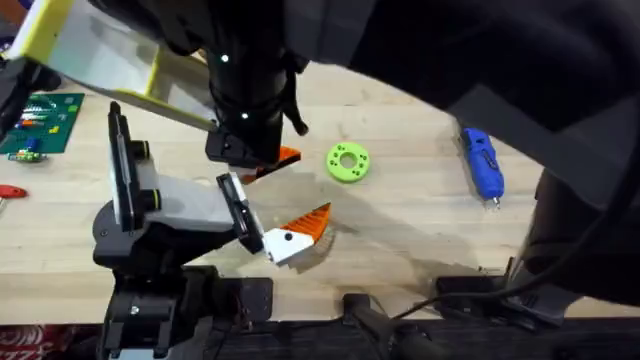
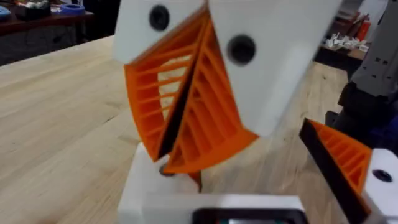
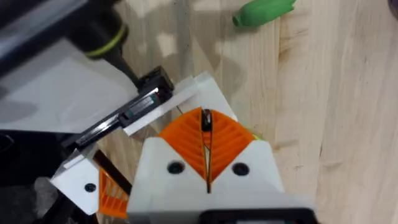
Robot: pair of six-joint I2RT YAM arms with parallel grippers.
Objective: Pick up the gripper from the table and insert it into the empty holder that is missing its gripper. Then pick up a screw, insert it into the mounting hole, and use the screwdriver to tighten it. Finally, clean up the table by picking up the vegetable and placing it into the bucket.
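The holder (image 1: 160,200), white-grey with a black rail (image 3: 134,112), sits at the end of my left arm, its finger mounts wide apart. On the far mount is the gripper's white base (image 3: 208,90) (image 2: 146,186), its orange fin mostly hidden. A matching finger (image 1: 290,235) (image 2: 348,168) stands on the near mount. My right gripper (image 3: 206,119) (image 1: 255,158) points down onto that white base, shut on a small dark screw (image 3: 206,122). The blue screwdriver (image 1: 482,163) lies at the far right. The green vegetable (image 3: 264,12) lies beyond the holder, hidden overhead by the arm.
A green ring (image 1: 347,162) lies just right of my right gripper. A yellow-edged white bin (image 1: 100,55), likely the bucket, stands at the back left, with a green circuit board (image 1: 45,120) beside it. Bare wood stretches between the ring and the screwdriver.
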